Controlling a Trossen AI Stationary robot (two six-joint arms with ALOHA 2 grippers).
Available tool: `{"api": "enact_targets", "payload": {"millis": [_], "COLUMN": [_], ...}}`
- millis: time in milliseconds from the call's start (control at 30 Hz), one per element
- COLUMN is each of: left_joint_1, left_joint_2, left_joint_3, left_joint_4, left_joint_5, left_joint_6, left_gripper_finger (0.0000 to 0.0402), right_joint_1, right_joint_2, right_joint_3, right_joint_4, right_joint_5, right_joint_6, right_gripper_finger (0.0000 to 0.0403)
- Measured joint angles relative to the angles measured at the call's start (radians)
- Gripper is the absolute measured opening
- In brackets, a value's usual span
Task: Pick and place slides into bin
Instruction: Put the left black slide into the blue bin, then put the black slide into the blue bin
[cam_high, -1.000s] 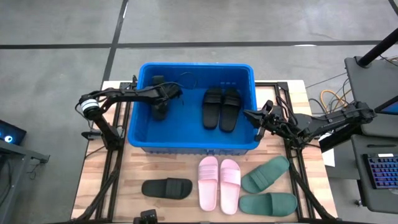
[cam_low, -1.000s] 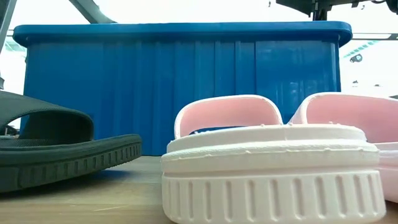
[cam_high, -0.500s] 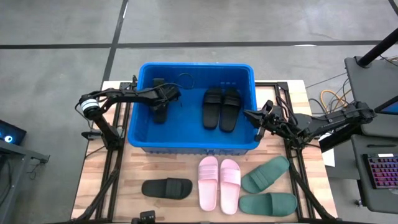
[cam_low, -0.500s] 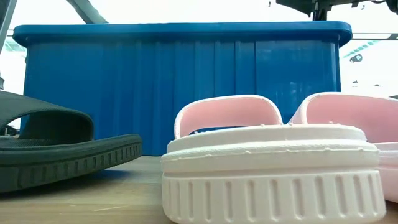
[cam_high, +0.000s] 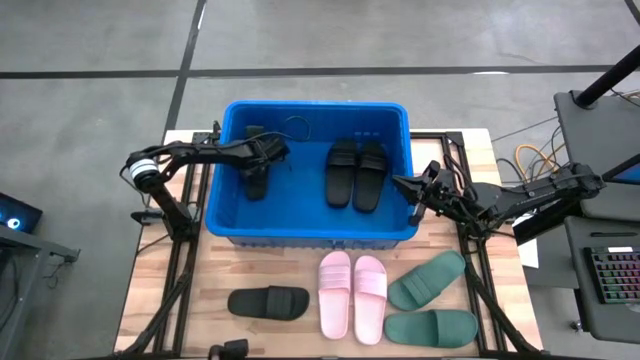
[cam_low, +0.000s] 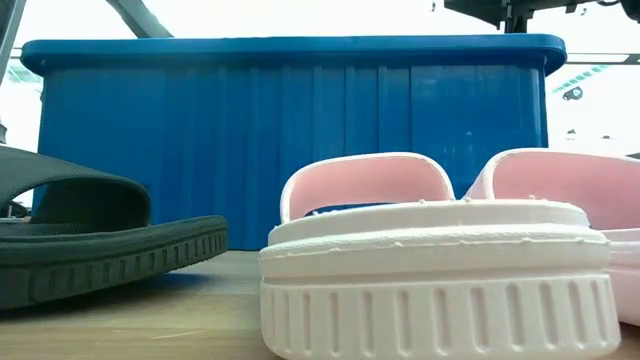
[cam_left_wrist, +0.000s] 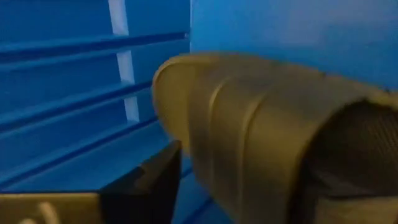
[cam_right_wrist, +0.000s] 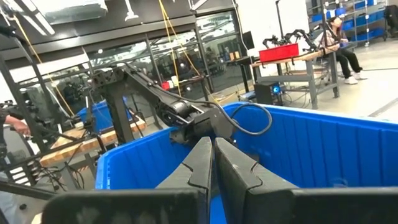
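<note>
The blue bin (cam_high: 310, 105) stands at the table's far middle. My left gripper (cam_high: 272, 150) reaches into its left part, open, over a black slide (cam_high: 256, 182) that fills the left wrist view (cam_left_wrist: 261, 137). One finger (cam_left_wrist: 155, 180) shows beside the slide's strap; the slide hides the other. A pair of black slides (cam_high: 356, 172) lies on the bin's floor at the right. My right gripper (cam_high: 400, 183) hangs shut by the bin's right wall, holding nothing. My left gripper comes slanting down from the table's left side over the black slide's strap (cam_left_wrist: 205, 124). I cannot tell whether its fingers touch the slide. The slide lies low in the bin's left part.
On the table in front of the bin lie one black slide (cam_high: 268, 302), two pink slides (cam_high: 352, 293) and two dark green slides (cam_high: 427, 280). The low view has the bin's ribbed wall (cam_low: 300, 120) behind the pink slides (cam_low: 430, 230). A person sits far off in the room.
The black slide below my left gripper has sunk a little toward the bin's floor. My right arm has kept still.
</note>
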Motion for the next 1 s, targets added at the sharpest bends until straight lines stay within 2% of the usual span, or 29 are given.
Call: {"api": "enact_targets", "payload": {"millis": [167, 300, 467, 700, 900, 1000], "left_joint_1": [0.000, -0.001, -0.001, -0.001, -0.005, -0.008], "left_joint_2": [-0.038, -0.086, -0.151, -0.215, -0.284, -0.339], "left_joint_3": [0.014, 0.014, 0.013, 0.010, 0.013, 0.013], "left_joint_4": [-0.050, -0.050, -0.060, -0.158, -0.218, -0.222], "left_joint_5": [0.048, 0.079, 0.128, 0.137, 0.176, 0.234], "left_joint_6": [-0.007, -0.008, -0.008, -0.019, -0.096, -0.241], "left_gripper_finger": [0.0259, 0.0281, 0.0288, 0.0288, 0.0288, 0.0288], "right_joint_1": [0.000, 0.000, 0.000, 0.000, 0.000, 0.000], "right_joint_2": [0.000, 0.000, 0.000, 0.000, 0.000, 0.000], "right_joint_3": [0.000, 0.000, 0.000, 0.000, 0.000, 0.000], "right_joint_4": [-0.009, -0.018, -0.022, -0.026, -0.040, -0.040], "right_joint_5": [0.000, -0.001, -0.002, -0.002, -0.002, -0.002], "right_joint_6": [0.003, 0.004, 0.003, 0.001, 0.000, 0.003], "right_gripper_finger": [0.0013, 0.0013, 0.0013, 0.0013, 0.0013, 0.0013]}}
